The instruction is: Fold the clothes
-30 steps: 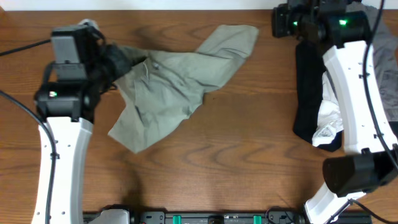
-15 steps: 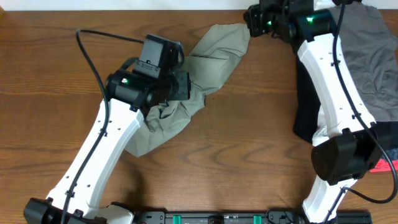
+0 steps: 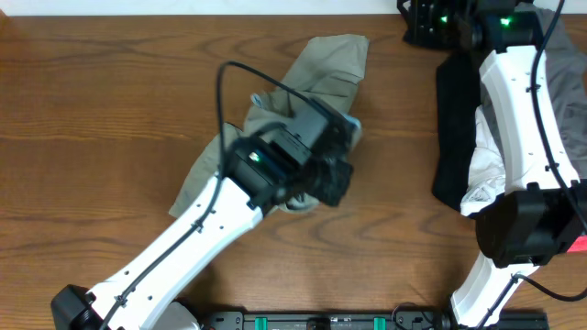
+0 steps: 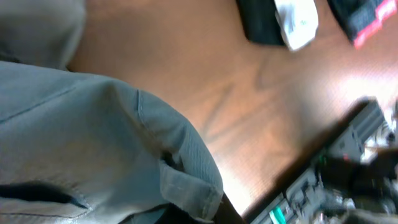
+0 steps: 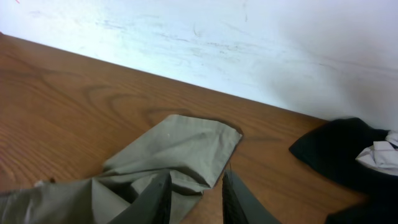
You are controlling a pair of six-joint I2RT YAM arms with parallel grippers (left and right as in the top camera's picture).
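Observation:
The pale khaki garment lies bunched on the wood table, running from its far corner near the back edge down to the lower left. My left gripper is over its middle. In the left wrist view it is shut on a folded, stitched edge of the garment, which covers most of the fingers. My right gripper is open and empty, with its fingers hovering to the right of the garment's far corner. In the overhead view it sits at the back right.
A long black garment lies at the right under my right arm, with a white piece on it. A darker grey garment lies further right. A red item sits at the right edge. The wall borders the back.
My left arm has swung right and towards the front, pulling the garment's left part over its middle. My right gripper has drawn back right, off the garment's far corner.

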